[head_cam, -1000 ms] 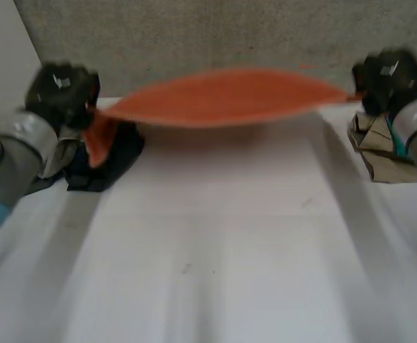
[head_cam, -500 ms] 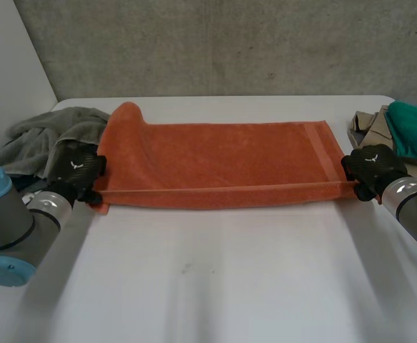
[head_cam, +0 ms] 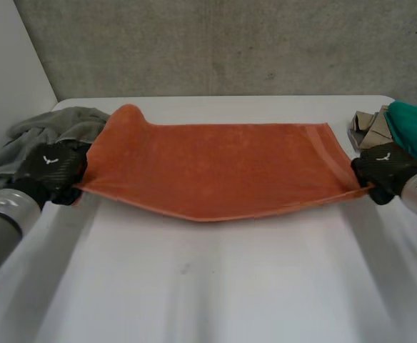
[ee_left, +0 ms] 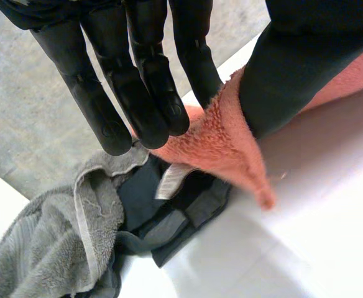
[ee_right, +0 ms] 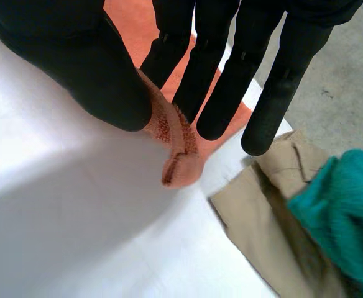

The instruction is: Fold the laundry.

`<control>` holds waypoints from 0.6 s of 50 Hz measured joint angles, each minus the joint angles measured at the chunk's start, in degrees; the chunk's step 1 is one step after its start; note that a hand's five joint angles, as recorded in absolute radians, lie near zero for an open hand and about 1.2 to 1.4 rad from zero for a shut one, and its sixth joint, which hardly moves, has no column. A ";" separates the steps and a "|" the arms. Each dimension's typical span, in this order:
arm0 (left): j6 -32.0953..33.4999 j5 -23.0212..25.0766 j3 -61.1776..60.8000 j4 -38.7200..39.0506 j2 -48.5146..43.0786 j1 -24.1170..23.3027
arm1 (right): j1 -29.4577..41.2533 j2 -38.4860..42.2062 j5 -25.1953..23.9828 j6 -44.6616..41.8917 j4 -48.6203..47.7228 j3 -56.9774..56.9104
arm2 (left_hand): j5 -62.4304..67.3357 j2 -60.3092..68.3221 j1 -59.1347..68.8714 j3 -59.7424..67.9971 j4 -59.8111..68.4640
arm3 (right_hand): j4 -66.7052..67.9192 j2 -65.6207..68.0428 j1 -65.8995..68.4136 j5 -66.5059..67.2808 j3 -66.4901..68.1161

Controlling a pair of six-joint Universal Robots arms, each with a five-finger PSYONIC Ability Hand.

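Note:
An orange towel [head_cam: 215,168] stretches across the far half of the white table [head_cam: 215,286]. Its near edge is lifted and sags in the middle. My left hand [head_cam: 50,171] pinches the towel's near left corner [ee_left: 225,139] between straight fingers [ee_left: 150,93] and thumb. At the other end my right hand [head_cam: 383,170] pinches the near right corner [ee_right: 175,149] between thumb and fingers [ee_right: 222,81]. The far edge lies on the table, bunched up at its left end.
A grey towel [head_cam: 48,132] and dark clothes [ee_left: 163,205] are piled at the table's left, just behind my left hand. At the right edge lie a beige garment [ee_right: 275,217] and a teal one [head_cam: 412,125]. A concrete wall stands behind.
The towel came down from the air onto the table half a second ago. Since then both hands have drawn its near edge up and toward me, and the left hand moved outward.

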 measured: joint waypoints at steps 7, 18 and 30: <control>12.31 3.36 0.18 -26.60 16.29 0.73 | -5.40 -12.51 -0.75 -17.75 21.31 2.60 | 0.00 0.02 0.00 0.03 0.02 | 0.00 0.00 0.00 0.00 0.00; 29.37 4.84 -0.45 -36.08 15.09 -0.08 | -9.22 -14.16 -5.24 -29.14 27.55 9.19 | 0.00 0.03 0.00 0.03 0.03 | 0.01 0.00 0.00 0.00 0.00; 29.89 0.23 13.86 -17.59 -10.33 -5.11 | -2.45 2.30 1.13 -16.80 14.19 -2.00 | 0.00 0.04 0.00 0.04 0.05 | 0.01 0.00 0.00 0.01 0.00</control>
